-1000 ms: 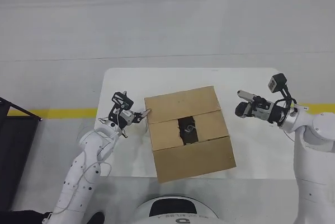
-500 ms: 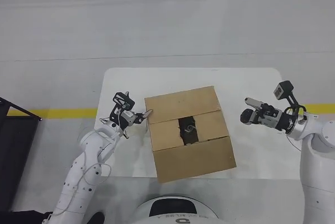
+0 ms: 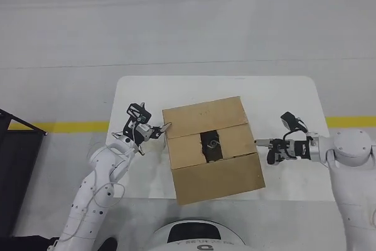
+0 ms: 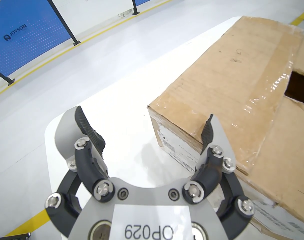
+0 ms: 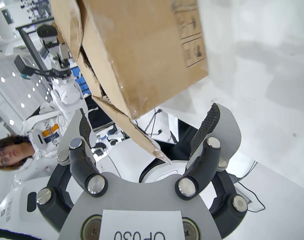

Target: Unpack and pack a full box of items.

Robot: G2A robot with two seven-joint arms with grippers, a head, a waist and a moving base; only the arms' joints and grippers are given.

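Cardboard box (image 3: 203, 119) sits between the left end effector (image 4: 144, 113) and right end effector (image 5: 148, 108), both spread apart at its sides.

Cardboard box (image 3: 194, 119) beside left pincer (image 4: 144, 112): tan-brown, clear glossy tape strip (image 4: 274, 86), white printed label (image 4: 177, 151) on side nearest the pincer. Table (image 3: 282, 100): plain white. Pincer pads (image 4: 89, 128): black, ribbed; plates (image 4: 224, 138) silver.

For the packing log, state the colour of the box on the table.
The box is plain brown cardboard; it shows best in the left wrist view.
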